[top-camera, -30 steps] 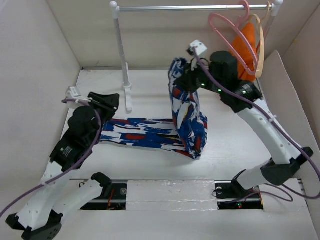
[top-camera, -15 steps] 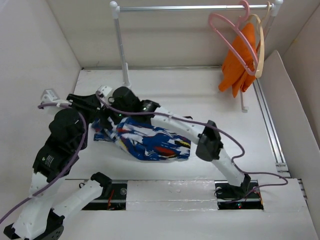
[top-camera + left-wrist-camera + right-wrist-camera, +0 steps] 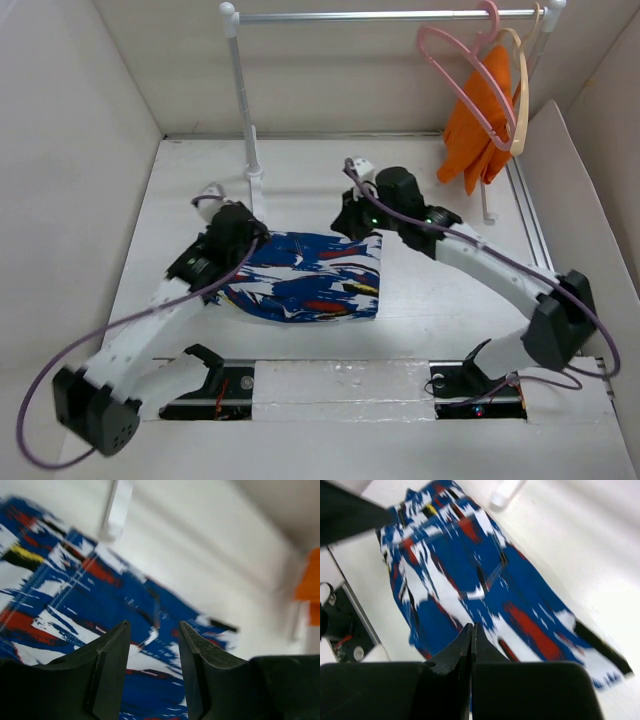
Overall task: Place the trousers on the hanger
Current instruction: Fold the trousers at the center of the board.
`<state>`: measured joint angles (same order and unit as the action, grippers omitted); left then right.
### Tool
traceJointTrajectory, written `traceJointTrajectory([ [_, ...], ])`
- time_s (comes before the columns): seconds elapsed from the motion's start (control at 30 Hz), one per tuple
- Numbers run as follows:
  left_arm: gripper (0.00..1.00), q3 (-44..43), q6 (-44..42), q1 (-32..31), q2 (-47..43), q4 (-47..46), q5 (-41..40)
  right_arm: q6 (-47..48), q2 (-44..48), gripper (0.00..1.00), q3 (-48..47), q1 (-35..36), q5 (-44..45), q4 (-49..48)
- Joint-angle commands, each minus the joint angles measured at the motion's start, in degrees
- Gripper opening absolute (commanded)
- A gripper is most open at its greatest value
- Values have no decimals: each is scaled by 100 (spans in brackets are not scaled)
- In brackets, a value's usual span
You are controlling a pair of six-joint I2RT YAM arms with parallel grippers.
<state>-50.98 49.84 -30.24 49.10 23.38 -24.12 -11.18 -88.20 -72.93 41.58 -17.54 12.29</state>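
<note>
The trousers (image 3: 300,280) lie folded in a flat blue patterned bundle on the table's middle. My left gripper (image 3: 252,240) is open and empty, well above their upper left part; the left wrist view shows cloth (image 3: 90,585) between and beyond the fingers (image 3: 112,650), not gripped. My right gripper (image 3: 347,220) is shut on nothing at the bundle's upper right corner; in the right wrist view it hovers (image 3: 471,626) above the cloth (image 3: 465,550). The pink hanger (image 3: 455,65) hangs on the rail at the back right, apart from both grippers.
A white rack with post (image 3: 243,95) and top rail (image 3: 380,15) stands at the back. A cream hanger (image 3: 520,95) carrying an orange cloth (image 3: 480,130) hangs beside the pink one. White walls enclose the table on the left, back and right.
The right gripper had the trousers lifted, swept them left across the table, and has let go and drawn back right. The trousers now lie folded. The left arm moved in over them.
</note>
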Motion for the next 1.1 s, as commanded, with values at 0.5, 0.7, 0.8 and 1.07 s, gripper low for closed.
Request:
traceJointTrajectory([
  [0.5, 37, 1872, -618, 3872, 2376, -2039, 2596, -139, 1015, 0, 3950, -255, 366, -605],
  [0.7, 35, 1750, -563, 4149, 2053, -1908, 2816, 318, 1068, 6, 3682, -379, 418, 52],
  [0.8, 35, 1487, -537, 4149, 1446, -1758, 3044, 529, 1208, 28, 2848, -116, 541, 913],
  [1.07, 19, -104, -1239, 2710, 1092, -1388, 3422, 1273, 1868, 24, -260, -324, 963, 2470],
])
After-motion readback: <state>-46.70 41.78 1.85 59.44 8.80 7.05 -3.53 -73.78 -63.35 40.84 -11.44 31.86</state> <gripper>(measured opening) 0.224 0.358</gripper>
